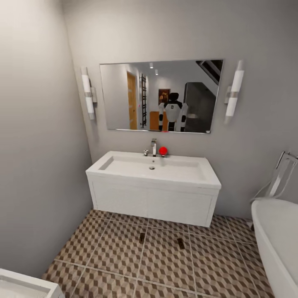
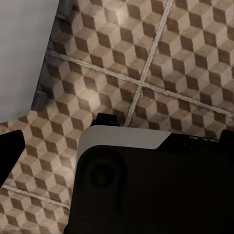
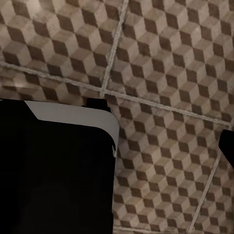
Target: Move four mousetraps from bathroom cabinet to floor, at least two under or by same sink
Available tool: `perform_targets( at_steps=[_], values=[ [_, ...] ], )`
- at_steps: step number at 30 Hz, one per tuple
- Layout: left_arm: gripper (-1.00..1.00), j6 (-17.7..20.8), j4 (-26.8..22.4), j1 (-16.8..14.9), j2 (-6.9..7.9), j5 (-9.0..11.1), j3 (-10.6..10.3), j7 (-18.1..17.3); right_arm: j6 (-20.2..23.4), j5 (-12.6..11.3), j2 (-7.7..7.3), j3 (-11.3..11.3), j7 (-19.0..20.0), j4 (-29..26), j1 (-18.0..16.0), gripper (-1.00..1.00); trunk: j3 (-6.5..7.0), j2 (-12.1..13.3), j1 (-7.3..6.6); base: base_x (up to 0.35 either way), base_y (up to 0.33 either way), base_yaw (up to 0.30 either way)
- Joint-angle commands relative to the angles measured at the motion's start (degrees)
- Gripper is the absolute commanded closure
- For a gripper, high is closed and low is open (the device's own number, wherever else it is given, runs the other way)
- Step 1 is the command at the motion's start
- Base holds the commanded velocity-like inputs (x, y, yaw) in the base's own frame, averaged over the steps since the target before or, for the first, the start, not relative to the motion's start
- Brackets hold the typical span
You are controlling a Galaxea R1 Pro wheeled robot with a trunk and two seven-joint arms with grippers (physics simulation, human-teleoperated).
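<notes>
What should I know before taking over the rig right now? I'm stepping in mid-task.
Left gripper: jaws apart, empty.
Right gripper: cannot tell, one finger shows.
Two mousetraps lie on the bathroom floor just in front of the sink, apart from each other.
Done: the sink condition looks met.
Left: likely two more from the cabinet, onto this same floor.

Two small flat dark-and-tan mousetraps (image 1: 142, 238) (image 1: 181, 243), detail blurred, lie apart on cube-patterned tile bathroom floor (image 1: 120, 252) before white rectangular sink (image 1: 124, 165).
</notes>
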Motion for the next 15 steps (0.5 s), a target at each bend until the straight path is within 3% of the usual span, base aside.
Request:
perform_targets(
  at_steps=[1,15],
  values=[
    [-1.00,-0.16,0.05,-0.05,-0.07,0.40,-0.48,0.20,-0.30,-0.07,0.04,0.41,-0.23,0.18,-0.07,-1.00,-0.07,-0.05,0.00,0.000,0.000,0.276],
    [-1.00,0.19,-0.03,-0.05,0.05,0.49,-0.55,0.33,-0.57,-0.06,-0.04,0.41,-0.23,0.17,-0.07,-1.00,-0.07,-0.05,0.00,0.000,0.000,0.277]
  ],
)
